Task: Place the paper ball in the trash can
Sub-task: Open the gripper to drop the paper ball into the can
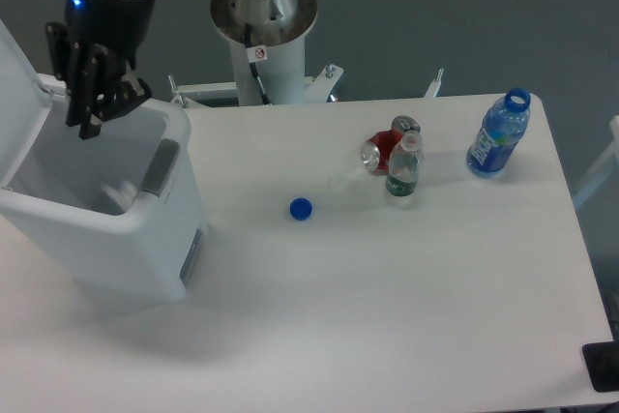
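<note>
Overhead, I had the gripper hanging above the open mouth of the trash can, whose lid was swung up on the left. The dark fingers pointed down and sat close together with nothing visible between them, though I could not tell for certain whether they were fully closed. A pale lump was falling inside the bin near its right wall, which I took for the paper ball. Out on the table were a blue bottle cap, a tipped red can, a small clear bottle just beside it, and a blue bottle further right.
</note>
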